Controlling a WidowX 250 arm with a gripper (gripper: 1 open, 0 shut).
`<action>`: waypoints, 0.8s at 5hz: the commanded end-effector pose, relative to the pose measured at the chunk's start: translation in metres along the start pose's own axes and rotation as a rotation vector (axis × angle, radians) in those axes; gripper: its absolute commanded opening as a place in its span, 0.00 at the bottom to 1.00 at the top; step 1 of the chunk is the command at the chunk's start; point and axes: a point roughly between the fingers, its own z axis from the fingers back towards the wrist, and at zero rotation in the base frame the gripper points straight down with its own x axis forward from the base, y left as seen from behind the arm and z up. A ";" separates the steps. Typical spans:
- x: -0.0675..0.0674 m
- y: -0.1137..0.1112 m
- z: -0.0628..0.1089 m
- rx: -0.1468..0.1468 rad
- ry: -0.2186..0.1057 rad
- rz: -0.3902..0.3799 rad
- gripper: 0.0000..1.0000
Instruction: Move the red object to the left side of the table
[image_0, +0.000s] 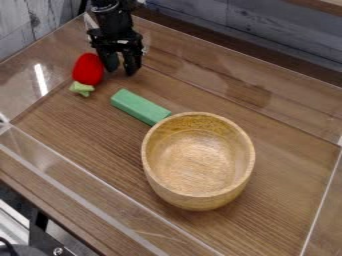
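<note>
The red object (88, 68), a small matte strawberry-like toy with a yellow-green bit (82, 88) at its base, rests on the table (254, 110) at the far left. My black gripper (118, 64) points down just right of it, low over the wood. Its jaws stand open and hold nothing. One finger is close beside the red object; whether they touch I cannot tell.
A flat green rectangular block (139, 106) lies right of and nearer than the red object. A round wooden bowl (198, 159) stands in the middle foreground. Low clear acrylic walls (38, 50) border the tabletop.
</note>
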 end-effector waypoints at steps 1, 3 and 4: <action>0.011 -0.005 0.041 0.017 -0.082 -0.008 1.00; 0.011 -0.018 0.074 -0.004 -0.125 -0.016 1.00; 0.008 -0.023 0.076 -0.013 -0.123 -0.035 1.00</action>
